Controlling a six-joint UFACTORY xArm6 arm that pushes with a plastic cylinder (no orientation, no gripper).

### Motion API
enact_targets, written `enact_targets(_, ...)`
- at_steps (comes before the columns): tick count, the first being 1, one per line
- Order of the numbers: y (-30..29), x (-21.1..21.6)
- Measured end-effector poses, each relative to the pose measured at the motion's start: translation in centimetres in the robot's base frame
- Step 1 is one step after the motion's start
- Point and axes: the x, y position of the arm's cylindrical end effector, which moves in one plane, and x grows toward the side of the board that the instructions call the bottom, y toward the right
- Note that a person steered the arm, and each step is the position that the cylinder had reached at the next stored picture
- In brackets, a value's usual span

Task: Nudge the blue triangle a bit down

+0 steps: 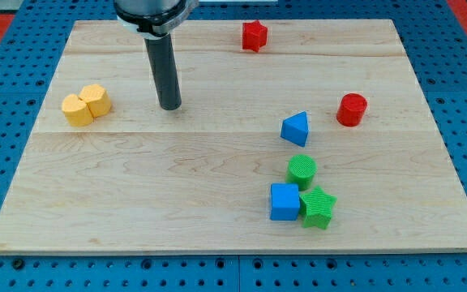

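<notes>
Starting at the view's bottom, a tight cluster sits on the counter: a blue cube touching a green star on its right, with a green cylinder just above them, close to or touching both. These three lie directly below the blue triangle, which stands apart from them right of the board's centre, one corner pointing up. A small downward nudge should stop short of the green cylinder, but that block is what I judge most likely to be struck if the push runs long.

A red cylinder stands near the triangle, to its right and slightly higher, not touching it.

My tip rests on the counter well to the view's left of the triangle and a little higher. There are no jaws on this rig; the rod holds nothing and touches no block. To push downward, the tip must, in my judgement, travel right and come round above the triangle's upper corner; that path looks free of blocks.

Left of the tip, two yellow blocks sit pressed together. Farthest off, a red block, its shape unclear, is near the top edge.
</notes>
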Motion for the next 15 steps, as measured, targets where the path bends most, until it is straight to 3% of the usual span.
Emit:
enact_targets(7, -1.4, 0.0)
enact_targets(9, 6.1, -0.7)
enact_targets(12, 18.2, 1.4)
enact_targets(15, 25.6, 8.0)
